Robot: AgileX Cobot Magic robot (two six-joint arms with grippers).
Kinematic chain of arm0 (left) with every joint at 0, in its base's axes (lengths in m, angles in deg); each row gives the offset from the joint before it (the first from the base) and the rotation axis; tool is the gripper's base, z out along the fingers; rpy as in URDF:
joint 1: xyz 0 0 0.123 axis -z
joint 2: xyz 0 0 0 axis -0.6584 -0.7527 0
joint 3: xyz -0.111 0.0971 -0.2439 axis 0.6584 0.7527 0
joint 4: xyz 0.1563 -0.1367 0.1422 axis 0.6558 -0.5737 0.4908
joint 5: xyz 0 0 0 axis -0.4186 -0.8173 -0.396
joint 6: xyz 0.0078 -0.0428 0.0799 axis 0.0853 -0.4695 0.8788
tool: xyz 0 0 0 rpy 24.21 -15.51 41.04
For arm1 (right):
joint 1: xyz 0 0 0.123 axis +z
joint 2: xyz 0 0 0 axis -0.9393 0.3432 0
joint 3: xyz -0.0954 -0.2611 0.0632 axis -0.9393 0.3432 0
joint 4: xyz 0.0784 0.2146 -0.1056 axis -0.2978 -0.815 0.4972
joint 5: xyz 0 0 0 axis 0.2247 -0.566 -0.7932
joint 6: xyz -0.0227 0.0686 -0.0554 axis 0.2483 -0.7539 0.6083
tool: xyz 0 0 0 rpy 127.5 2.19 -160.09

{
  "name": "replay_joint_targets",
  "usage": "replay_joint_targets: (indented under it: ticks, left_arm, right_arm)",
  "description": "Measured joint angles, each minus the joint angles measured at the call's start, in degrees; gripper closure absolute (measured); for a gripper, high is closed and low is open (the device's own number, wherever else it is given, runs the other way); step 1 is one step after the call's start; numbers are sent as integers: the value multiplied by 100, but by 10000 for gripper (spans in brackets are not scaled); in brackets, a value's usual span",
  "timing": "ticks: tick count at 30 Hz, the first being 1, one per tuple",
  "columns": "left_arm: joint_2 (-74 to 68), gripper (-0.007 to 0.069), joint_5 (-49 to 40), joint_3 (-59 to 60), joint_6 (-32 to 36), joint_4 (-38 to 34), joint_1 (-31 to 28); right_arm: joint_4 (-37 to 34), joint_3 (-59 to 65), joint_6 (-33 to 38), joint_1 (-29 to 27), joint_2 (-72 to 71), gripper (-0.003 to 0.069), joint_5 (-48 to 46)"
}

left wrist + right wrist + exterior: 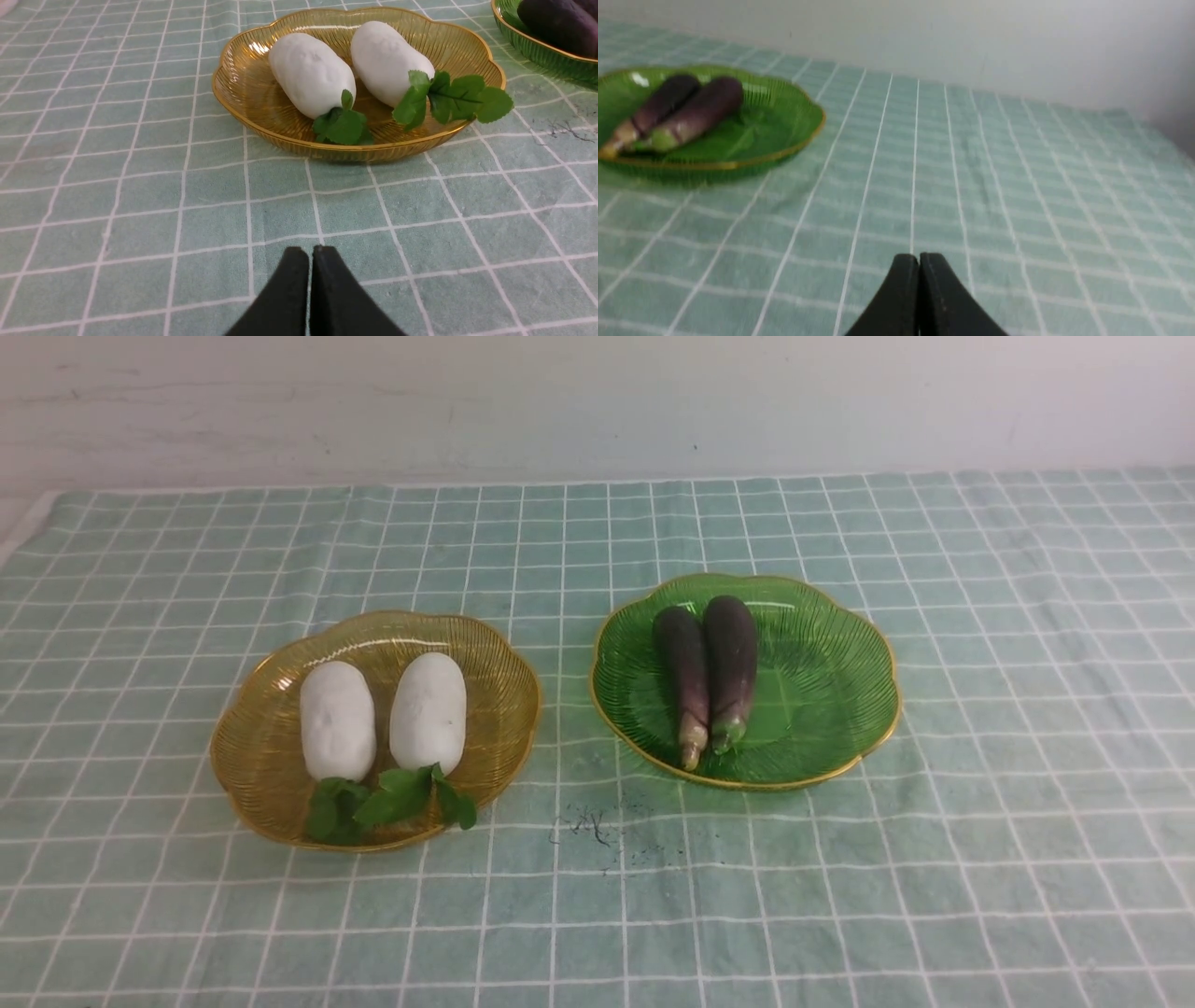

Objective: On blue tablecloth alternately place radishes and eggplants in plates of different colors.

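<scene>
My left gripper (311, 261) has its two black fingers pressed together on nothing, above bare cloth just near of the amber plate. My right gripper (919, 268) is pressed together and empty too, over open cloth to the right of the green plate. Neither arm shows in the front view, so I judge both are clear of the produce.

On the pale teal-blue tablecloth with its white grid (980, 859) I count two translucent ribbed plates with scalloped gold rims: an amber-yellow one (252, 747) on the left and a bright green one (822, 691) on the right, apart from each other.

In the amber plate lie two stubby white radishes, the left one (337, 721) and the right one (428, 712), side by side with a slight gap, green leaves at the near end. In the green plate lie two slim dark purple eggplants, the left one (684, 672) and the right one (731, 665), touching along their length, stems at the near end.

Each kind keeps to its own colour of plate, so I judge the sorting finished. A small dark smudge (590, 824) marks the cloth between the plates, near side.
</scene>
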Motion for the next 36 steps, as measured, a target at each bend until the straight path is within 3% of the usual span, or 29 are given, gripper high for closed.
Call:
replay_joint_targets:
  ticks: [36]
  left_arm:
    - [0, 632, -12, 0, 0, 0, -2]
  right_arm:
    - [-70, 19, -139, 0, 6, 673, 98]
